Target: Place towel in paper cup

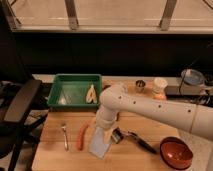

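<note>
The towel (pixel 99 143) is a pale blue-grey cloth lying flat on the wooden table (pixel 55 155), near the front middle. My gripper (pixel 107 130) hangs from the white arm (pixel 150 107) and is right at the towel's upper edge, low over it. The arm's wrist hides that edge of the towel. The paper cup (pixel 160 83) is white-cream and stands upright at the back right of the table, far from the gripper, next to a small metal cup (pixel 140 85).
A green tray (pixel 65 82) at the back left holds a yellowish item (pixel 91 94). A fork (pixel 65 136) and an orange stick (pixel 81 136) lie left of the towel. A black-handled utensil (pixel 139 141) and a red bowl (pixel 176 152) are to the right. A black chair (pixel 20 105) stands at the left.
</note>
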Robot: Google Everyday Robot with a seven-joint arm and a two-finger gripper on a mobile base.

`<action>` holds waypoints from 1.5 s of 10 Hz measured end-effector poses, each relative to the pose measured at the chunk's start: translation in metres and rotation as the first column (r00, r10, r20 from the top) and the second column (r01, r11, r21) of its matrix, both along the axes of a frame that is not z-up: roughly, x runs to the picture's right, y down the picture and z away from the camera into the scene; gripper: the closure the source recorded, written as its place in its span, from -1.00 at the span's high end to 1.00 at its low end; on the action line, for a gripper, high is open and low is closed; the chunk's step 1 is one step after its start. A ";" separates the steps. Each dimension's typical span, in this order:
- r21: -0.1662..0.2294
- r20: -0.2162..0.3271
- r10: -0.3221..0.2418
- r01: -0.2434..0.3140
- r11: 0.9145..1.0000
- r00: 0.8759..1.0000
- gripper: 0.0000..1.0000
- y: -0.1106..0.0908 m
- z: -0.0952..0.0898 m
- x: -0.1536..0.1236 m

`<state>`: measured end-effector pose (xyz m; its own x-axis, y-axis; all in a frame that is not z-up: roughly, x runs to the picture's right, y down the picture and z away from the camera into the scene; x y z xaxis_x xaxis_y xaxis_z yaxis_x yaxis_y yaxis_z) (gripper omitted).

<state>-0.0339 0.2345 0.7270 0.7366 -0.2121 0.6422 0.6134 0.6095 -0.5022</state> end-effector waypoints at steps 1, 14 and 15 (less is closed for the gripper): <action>-0.009 0.008 0.006 -0.006 1.000 1.000 0.30 0.012 0.009 -0.004; 0.099 0.043 0.107 -0.111 0.989 0.993 -0.68 0.030 0.023 0.006; 0.116 0.050 0.117 -0.122 0.986 0.992 -0.88 0.024 0.018 0.008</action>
